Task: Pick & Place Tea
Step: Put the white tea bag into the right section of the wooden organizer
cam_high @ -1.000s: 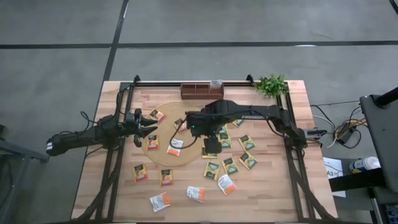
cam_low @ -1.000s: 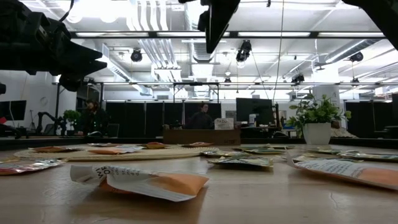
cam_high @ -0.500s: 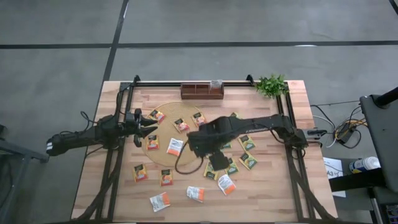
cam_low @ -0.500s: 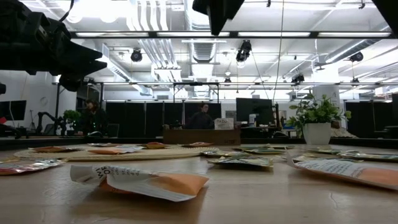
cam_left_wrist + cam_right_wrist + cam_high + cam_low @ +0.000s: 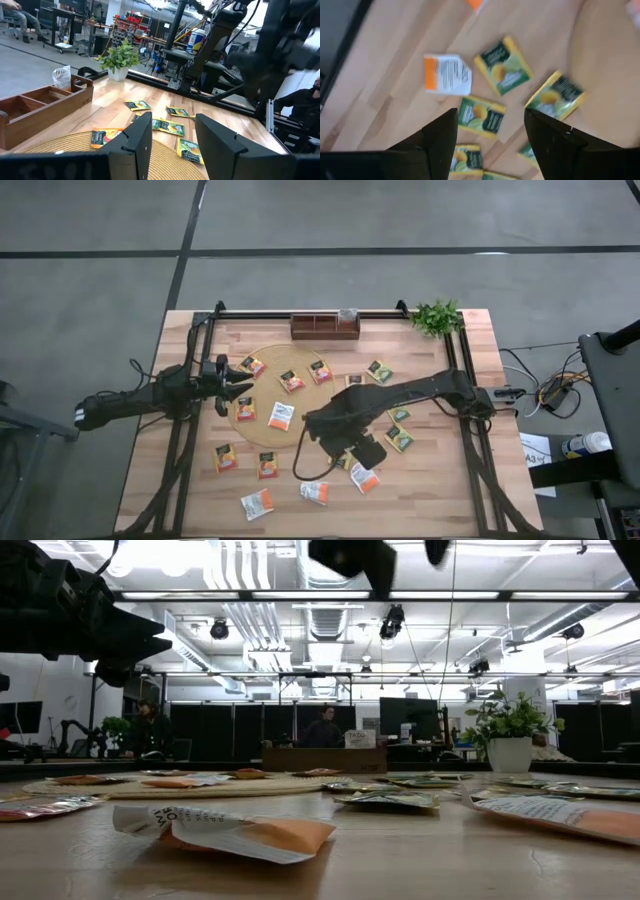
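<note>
Right arm swung nearer the front edge of the tabletop [image 5: 190, 490], left arm unmoved.

Since a second ago, shifted from above the big round tan mat [image 5: 262, 360] toward the lower middle of the wooden tabletop: right gripper [image 5: 490, 131], fingers [image 5: 440, 137] spread apart and empty, now poised over green-yellow square tea sachets [image 5: 482, 116] and a white sachet with orange print [image 5: 447, 75]. Uncovered by that move: orange sachets [image 5: 292, 381] on the mat. Waiting at the mat's left edge, same as before: left gripper [image 5: 172, 137], fingers parted, nothing between them. Scattered flat across mat and tabletop: the tea. Along the far edge: brown wooden three-compartment tray [image 5: 325, 328] and small green potted plant [image 5: 437, 316], well apart from both grippers.
</note>
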Robot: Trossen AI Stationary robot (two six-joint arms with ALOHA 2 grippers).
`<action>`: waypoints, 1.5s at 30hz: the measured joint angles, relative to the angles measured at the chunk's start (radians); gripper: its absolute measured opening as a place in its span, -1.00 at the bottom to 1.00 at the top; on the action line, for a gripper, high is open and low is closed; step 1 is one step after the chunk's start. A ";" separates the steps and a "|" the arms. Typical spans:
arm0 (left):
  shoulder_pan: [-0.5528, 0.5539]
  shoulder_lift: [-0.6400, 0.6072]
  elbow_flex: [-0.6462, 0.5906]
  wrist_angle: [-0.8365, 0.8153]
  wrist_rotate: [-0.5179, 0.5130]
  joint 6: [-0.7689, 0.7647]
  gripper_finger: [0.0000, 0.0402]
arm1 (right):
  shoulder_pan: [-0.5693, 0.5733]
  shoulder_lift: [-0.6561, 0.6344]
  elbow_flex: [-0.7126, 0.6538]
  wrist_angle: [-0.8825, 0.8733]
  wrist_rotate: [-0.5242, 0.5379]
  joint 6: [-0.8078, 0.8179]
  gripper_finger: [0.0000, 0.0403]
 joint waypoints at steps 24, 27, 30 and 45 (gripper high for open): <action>0.000 0.000 0.000 0.000 0.000 0.000 -0.28 | 0.051 0.000 -0.341 0.383 -0.162 -0.012 0.12; 0.000 0.000 0.000 0.000 0.000 0.000 -0.28 | 0.053 0.000 -0.368 0.428 -0.195 -0.011 0.12; 0.000 0.000 0.000 0.000 0.000 0.000 -0.28 | 0.053 0.000 -0.391 0.440 -0.215 -0.005 0.12; 0.000 0.000 0.000 0.000 0.000 0.000 -0.28 | 0.046 0.000 -0.470 0.530 -0.297 -0.009 0.12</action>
